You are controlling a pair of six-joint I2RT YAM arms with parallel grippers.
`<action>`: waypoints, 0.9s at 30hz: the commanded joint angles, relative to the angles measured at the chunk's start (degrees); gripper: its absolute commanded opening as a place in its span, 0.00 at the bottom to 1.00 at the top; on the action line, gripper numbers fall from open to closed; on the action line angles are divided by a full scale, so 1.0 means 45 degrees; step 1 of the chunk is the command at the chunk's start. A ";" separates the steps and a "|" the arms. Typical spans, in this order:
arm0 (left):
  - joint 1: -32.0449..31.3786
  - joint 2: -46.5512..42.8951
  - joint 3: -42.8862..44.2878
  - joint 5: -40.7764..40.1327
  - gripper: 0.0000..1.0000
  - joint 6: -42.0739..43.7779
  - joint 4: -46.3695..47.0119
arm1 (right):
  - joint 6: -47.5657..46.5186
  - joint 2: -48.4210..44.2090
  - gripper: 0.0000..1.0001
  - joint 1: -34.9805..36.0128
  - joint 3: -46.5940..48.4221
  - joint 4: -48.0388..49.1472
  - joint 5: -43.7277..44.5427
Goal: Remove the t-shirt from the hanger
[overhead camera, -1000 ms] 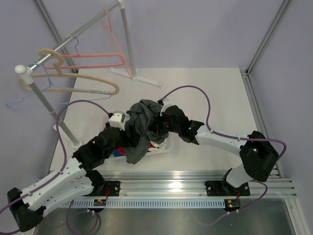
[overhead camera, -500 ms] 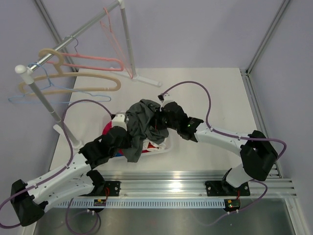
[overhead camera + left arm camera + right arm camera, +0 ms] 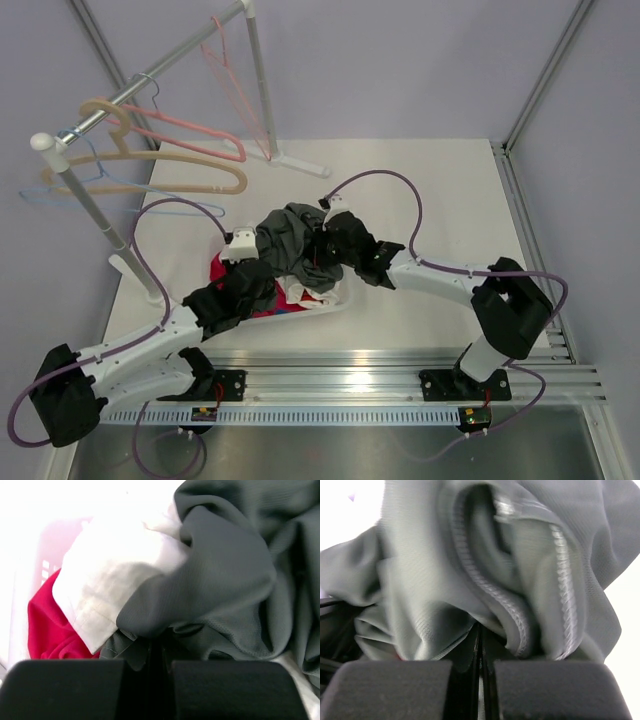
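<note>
Left claw [image 3: 159,664] and right claw [image 3: 480,663] both pinching the t-shirt [image 3: 290,240]
Each of my claws is closed tight on a fold of the charcoal cloth, which is bunched between them above the basket [image 3: 343,297]. No hanger shows in the bundle, so I should spread it slowly and leave the white cloth [image 3: 110,575] behind.

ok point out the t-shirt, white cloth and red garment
t-shirt [image 3: 235,580], left wrist view, on its bunched grey fabric
white cloth [image 3: 115,575], left wrist view, on its folded middle
red garment [image 3: 47,630], left wrist view, on its exposed fold
</note>
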 commanded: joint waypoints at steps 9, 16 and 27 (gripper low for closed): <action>0.0049 0.0385 -0.0415 -0.0372 0.80 -0.2288 0.0666 | 0.0233 0.0610 0.03 0.0091 0.0164 0.0312 0.0630; 0.0010 -0.3321 0.0577 0.1131 0.99 -0.2212 -0.1205 | -0.0059 -0.1225 0.36 0.0091 0.0026 -0.1055 0.1137; 0.0010 -0.4423 0.2828 0.3748 0.99 -0.0611 -0.2343 | -0.1230 -0.3533 0.14 0.0071 0.1176 -0.3009 0.1919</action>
